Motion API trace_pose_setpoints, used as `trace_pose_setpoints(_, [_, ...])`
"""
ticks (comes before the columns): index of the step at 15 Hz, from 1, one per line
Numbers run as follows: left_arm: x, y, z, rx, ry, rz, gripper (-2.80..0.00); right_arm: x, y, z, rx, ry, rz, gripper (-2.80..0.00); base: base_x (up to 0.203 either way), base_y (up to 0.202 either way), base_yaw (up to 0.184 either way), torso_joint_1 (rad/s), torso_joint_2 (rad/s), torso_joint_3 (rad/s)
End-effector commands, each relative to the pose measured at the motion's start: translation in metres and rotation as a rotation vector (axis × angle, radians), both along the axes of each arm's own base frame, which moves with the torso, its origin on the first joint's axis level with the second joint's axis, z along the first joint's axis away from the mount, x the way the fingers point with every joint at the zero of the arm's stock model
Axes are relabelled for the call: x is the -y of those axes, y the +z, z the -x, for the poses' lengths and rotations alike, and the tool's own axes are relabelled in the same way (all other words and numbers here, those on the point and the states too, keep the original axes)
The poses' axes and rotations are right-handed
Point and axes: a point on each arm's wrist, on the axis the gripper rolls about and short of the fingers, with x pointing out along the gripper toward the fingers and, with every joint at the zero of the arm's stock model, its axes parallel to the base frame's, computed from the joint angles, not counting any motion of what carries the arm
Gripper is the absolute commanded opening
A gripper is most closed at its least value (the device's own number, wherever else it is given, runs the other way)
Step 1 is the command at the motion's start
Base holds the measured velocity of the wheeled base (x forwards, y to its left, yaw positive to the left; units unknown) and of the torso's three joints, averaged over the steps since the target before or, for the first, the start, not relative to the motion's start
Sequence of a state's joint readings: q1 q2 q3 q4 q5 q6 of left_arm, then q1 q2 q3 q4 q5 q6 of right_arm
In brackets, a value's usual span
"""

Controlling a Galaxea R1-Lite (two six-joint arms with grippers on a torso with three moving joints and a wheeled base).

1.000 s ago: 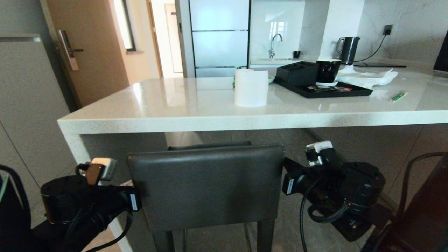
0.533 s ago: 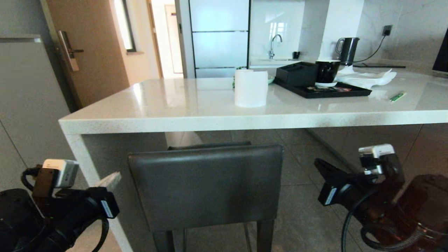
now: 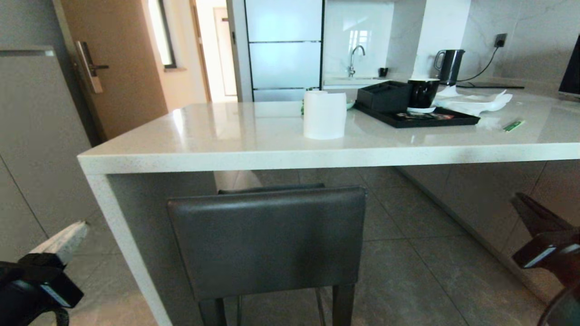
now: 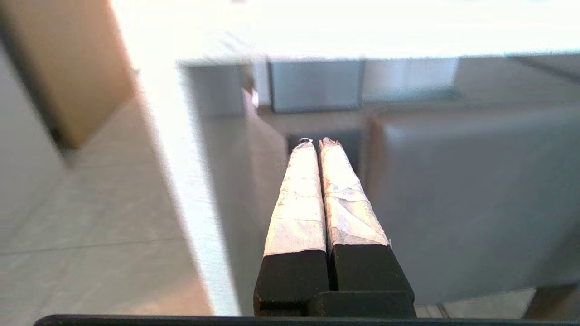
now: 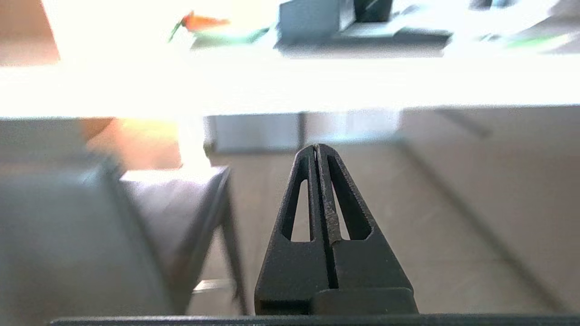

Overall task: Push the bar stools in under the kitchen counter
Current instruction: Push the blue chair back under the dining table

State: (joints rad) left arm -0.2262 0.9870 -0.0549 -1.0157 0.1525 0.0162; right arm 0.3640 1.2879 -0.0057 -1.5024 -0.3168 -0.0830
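Grey stool [image 3: 267, 244] sits under the counter edge [image 3: 317, 158]; both grippers, left [image 3: 61, 240] and right [image 3: 532, 213], pressed together, flank it.

The stool [image 3: 267, 240] sits dead center at 6 o'clock, tucked partly under the counter [image 3: 253, 154]. On top, a paper roll [image 3: 324, 114] at 12, tray [image 3: 417, 117] at 1, kettle [image 3: 449, 65] behind it.

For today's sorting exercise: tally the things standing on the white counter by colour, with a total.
White: 2, paper roll, crumpled paper
Black: 4, tray, box, mug, kettle
Green: 2, small stick, plate
Orange: 1, vegetable
Total: 9
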Motion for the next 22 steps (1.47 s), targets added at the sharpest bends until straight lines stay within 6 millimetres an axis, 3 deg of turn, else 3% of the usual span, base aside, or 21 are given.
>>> trace_pose_setpoints(1, [-0.011, 0.014, 0.037, 0.083, 0.034, 0.016, -2.8, 0.012, 0.012, 0.02, 0.092, -0.041, -0.023, -2.8, 0.0, 0.0, 0.0, 0.0, 0.0, 0.0])
trace_pose_setpoints(6, [-0.022, 0.049, 0.102, 0.083, 0.059, 0.004, -2.8, 0.028, 0.035, 0.053, 0.131, -0.094, -0.004, -2.8, 0.0, 0.0, 0.0, 0.0, 0.0, 0.0])
trace_pose_setpoints(13, [-0.022, 0.055, 0.15, 0.114, 0.116, -0.002, -2.8, 0.048, 0.067, 0.13, 0.081, -0.084, 0.047, -2.8, 0.0, 0.0, 0.0, 0.0, 0.0, 0.0])
trace_pose_setpoints(16, [-0.018, 0.054, 0.171, 0.079, 0.086, -0.013, -2.8, 0.05, 0.064, 0.155, 0.111, -0.185, 0.101, -2.8, 0.0, 0.0, 0.0, 0.0, 0.0, 0.0])
trace_pose_setpoints(18, [-0.018, 0.042, 0.168, 0.057, 0.079, -0.018, -2.8, 0.048, 0.058, 0.168, 0.14, -0.222, 0.125, -2.8, 0.0, 0.0, 0.0, 0.0, 0.0, 0.0])
trace_pose_setpoints(22, [-0.019, -0.005, 0.176, 0.038, 0.066, -0.013, -2.8, 0.043, 0.009, 0.187, 0.098, -0.154, 0.149, -2.8, 0.0, 0.0, 0.0, 0.0, 0.0, 0.0])
